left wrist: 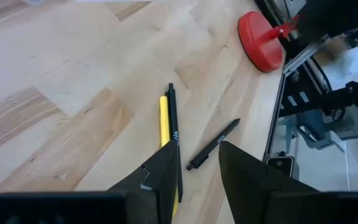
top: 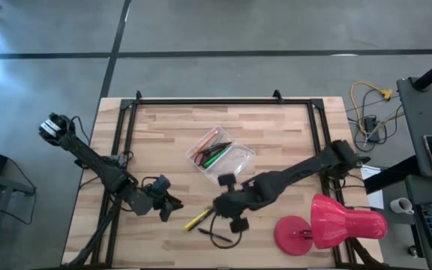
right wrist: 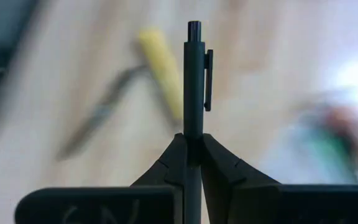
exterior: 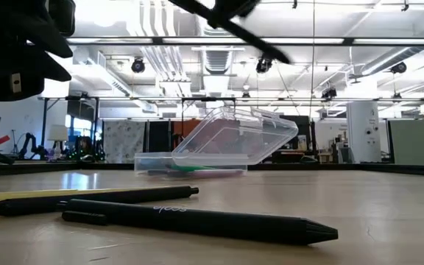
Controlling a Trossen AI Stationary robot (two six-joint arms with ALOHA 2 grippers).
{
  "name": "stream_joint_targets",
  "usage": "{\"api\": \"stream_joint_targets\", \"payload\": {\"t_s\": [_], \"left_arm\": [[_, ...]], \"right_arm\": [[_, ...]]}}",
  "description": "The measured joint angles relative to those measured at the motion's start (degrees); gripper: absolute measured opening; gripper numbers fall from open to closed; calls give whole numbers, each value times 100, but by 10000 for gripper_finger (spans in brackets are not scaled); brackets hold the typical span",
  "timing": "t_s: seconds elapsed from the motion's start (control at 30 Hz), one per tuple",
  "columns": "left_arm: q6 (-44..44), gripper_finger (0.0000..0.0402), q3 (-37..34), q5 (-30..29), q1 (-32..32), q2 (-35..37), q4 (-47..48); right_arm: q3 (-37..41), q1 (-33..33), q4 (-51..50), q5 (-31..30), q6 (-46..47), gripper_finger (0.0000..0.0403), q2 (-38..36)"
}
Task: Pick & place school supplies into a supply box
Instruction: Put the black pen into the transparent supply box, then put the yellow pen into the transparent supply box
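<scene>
The clear supply box stands open at the table's middle, lid tilted up, with green, orange and red items inside. My right gripper is near of the box, above the table, shut on a dark pen. That pen shows slanting in the air in the low view. My left gripper is open and empty, left of a yellow marker and two dark pens lying flat on the table. It also shows in the high view. My right gripper pinches the dark pen between its two fingertips, on the barrel below the clip. The pen runs along the fingers, and its clip end sticks out forward past them. It is lifted clear of the table and tilted.
A big red lamp lies at the table's near right corner. A black metal frame runs along the table's left, far and right edges. Bare wood lies to the left and far side of the box.
</scene>
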State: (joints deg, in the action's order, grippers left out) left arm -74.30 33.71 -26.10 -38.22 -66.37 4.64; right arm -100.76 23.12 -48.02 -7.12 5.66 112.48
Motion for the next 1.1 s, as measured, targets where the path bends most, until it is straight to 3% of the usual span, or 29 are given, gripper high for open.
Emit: {"api": "stream_joint_targets", "payload": {"t_s": [0.1,0.17,0.33,0.53,0.77,0.97,1.1], "left_arm": [[0,101,-6,-2,0,0,-8],[0,101,-7,-3,0,0,-12],[-24,101,-4,-3,0,0,-57],[-146,101,-4,-3,0,0,-76],[-151,101,-4,-63,0,0,-107],[-151,101,-4,-138,0,0,-104],[-151,101,-4,-141,2,-29,-111]], "right_arm": [[12,-54,202,-1480,-572,14,-315],[4,-287,284,-2012,-1236,14,-423],[14,-1377,442,-2341,-2993,14,-41],[-10,-2211,828,-2153,-4488,38,480],[0,-2421,803,-2291,-4476,76,965],[5,-2422,845,-3743,-4436,106,992],[-61,-2334,802,-4861,-3872,118,728]]}}
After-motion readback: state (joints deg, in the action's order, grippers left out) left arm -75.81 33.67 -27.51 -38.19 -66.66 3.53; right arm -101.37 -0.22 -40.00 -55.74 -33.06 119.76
